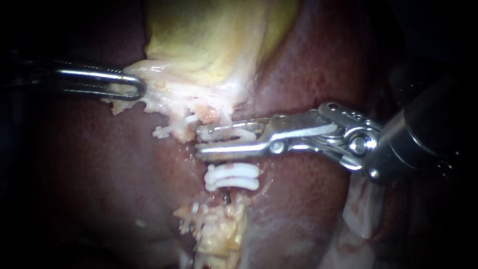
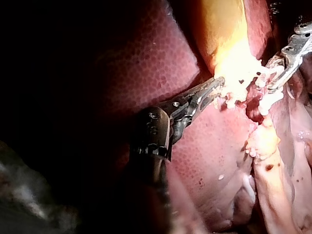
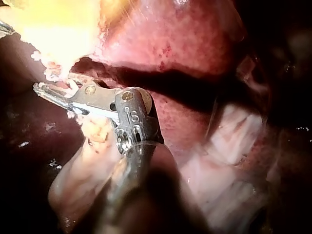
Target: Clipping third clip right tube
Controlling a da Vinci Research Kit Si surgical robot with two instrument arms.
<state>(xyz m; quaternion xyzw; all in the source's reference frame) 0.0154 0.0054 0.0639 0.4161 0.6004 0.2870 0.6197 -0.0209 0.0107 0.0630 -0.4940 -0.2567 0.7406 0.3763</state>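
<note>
Two white clips sit side by side across the tube and serve as the landmark here. They are smooth, curved, plastic-looking bars lying in contact with each other.

Just above that pair, the right instrument reaches in crosswise. Its flat, bright metal jaws stand narrowly apart, one on either side of the tube, and hold a loaded clip of the same white material between them. Only a thin strip of tissue separates the lower jaw from the upper clip of the pair. The upper jaw lies close under the frayed, pale edge of the gallbladder, so there is little slack on either side. In the right wrist view the same jaws point into pale tissue just under that bright edge.

Well above the pair and off to their left, the left instrument has its slim, loop-shaped jaws closed on the gallbladder's ragged whitish fringe. The left wrist view also shows this grip. The gallbladder wall is yellow-green and glossy.

The liver is dark red, wet and finely mottled. It lies bare and open to both sides of the pair. Below the pair there is lumpy yellow fat.
</note>
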